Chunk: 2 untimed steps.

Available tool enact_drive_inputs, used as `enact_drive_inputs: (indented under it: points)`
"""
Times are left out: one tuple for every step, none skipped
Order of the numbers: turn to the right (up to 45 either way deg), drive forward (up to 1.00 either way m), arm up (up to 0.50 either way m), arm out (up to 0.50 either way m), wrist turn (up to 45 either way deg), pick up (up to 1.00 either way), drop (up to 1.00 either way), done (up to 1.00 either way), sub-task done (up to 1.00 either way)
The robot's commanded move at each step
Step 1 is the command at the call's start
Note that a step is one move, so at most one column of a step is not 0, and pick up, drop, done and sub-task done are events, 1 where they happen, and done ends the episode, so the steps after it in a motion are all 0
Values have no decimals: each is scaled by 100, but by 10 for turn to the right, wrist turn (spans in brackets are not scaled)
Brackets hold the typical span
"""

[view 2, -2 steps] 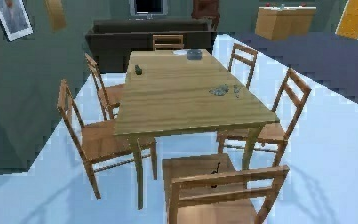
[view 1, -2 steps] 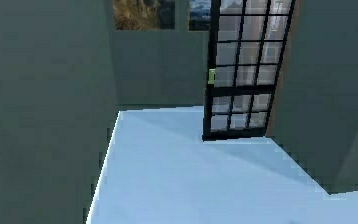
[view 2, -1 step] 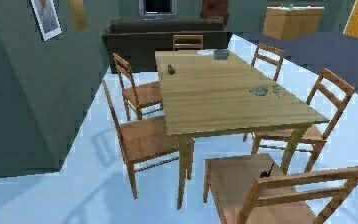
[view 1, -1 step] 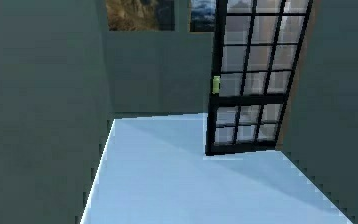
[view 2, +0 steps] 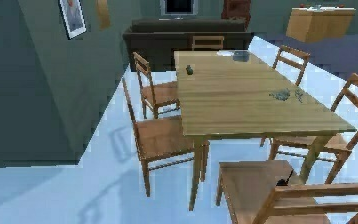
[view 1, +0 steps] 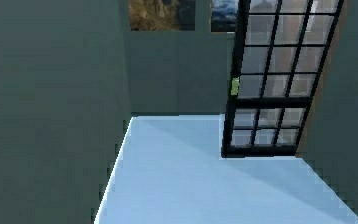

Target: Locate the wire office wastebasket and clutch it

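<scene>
- We face a corner of grey-green walls [view 1: 57,90] over a pale blue floor [view 1: 217,185].
- At the forward view's right stands a black-framed door [view 1: 277,75] of glass panes, with a small yellowish handle [view 1: 234,87] on its left edge.
- Two pictures [view 1: 162,14] hang at the top of the far wall, just left of the door.
- In the arm side view a long wooden table [view 2: 237,110] runs away from us, with wooden chairs [view 2: 162,140] along both long sides, one at the far end and one at the near end.
- On the table's far end lies a low greyish bowl-like thing [view 2: 241,56]; we cannot tell what is in it.
- Near the far left edge of the table stands a small dark blob [view 2: 190,70], and toward the right edge lies a pale glassy thing [view 2: 285,95]; neither is clear enough to name.
- A small dark object [view 2: 284,180] sits on the seat of the nearest chair.
- Beyond the table a dark sofa [view 2: 177,42] stands with its back to us, with a screen [view 2: 178,8] beyond it.
- A light wooden cabinet [view 2: 320,22] is at the top right, well apart from the table.
- A framed picture [view 2: 73,15] hangs on the left wall.
- We cannot tell where the wastebasket is.
- We cannot tell the state of the hand.
</scene>
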Motion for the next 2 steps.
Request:
enact_drive_inputs:
  points:
    - [0, 100, 0, 0, 0, 0, 0, 0, 0]
    - [-30, 0, 0, 0, 0, 0, 0, 0, 0]
